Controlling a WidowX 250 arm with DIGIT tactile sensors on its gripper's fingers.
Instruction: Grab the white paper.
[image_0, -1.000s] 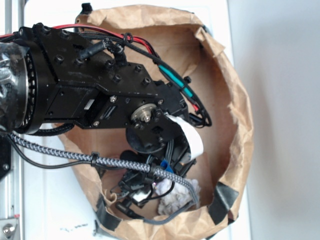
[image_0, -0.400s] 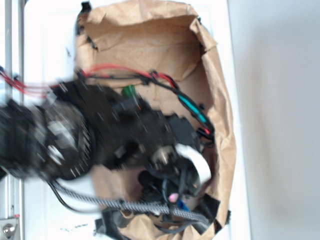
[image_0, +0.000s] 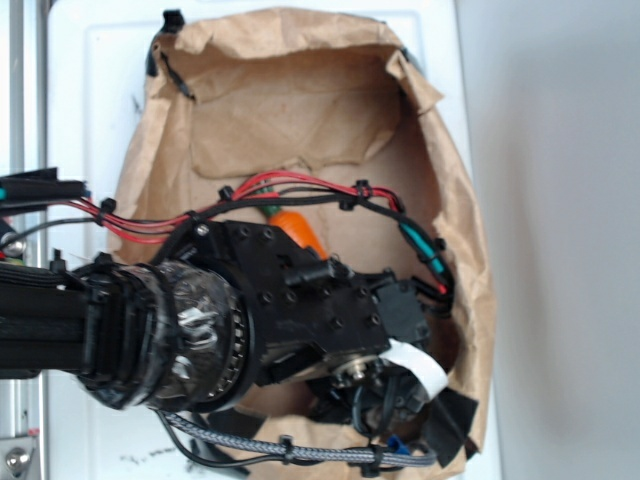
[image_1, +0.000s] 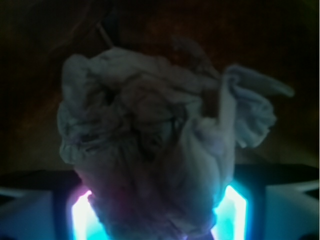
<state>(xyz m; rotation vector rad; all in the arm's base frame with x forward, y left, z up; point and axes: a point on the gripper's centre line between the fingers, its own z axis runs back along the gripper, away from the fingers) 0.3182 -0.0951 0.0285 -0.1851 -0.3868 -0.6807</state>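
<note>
In the wrist view the white paper (image_1: 150, 145), a wrinkled off-white wad, fills the middle of the picture. Its lower part is pinched between my gripper's (image_1: 156, 210) two glowing fingers (image_1: 82, 220), which press on both of its sides. In the exterior view my gripper (image_0: 385, 415) is deep in the near end of the brown paper bag (image_0: 280, 110). The black arm (image_0: 300, 320) lies over it, and the paper is hidden there.
An orange carrot (image_0: 300, 230) lies in the bag just behind the arm's red and black cables (image_0: 290, 185). The bag's crumpled walls (image_0: 465, 270) stand close around the gripper on the right and near sides. The bag rests on a white surface (image_0: 100, 90).
The arm has swung down and to the right across the bag, uncovering the carrot. The paper wad, seen at the bag's near end a second ago, is now covered by the arm.
</note>
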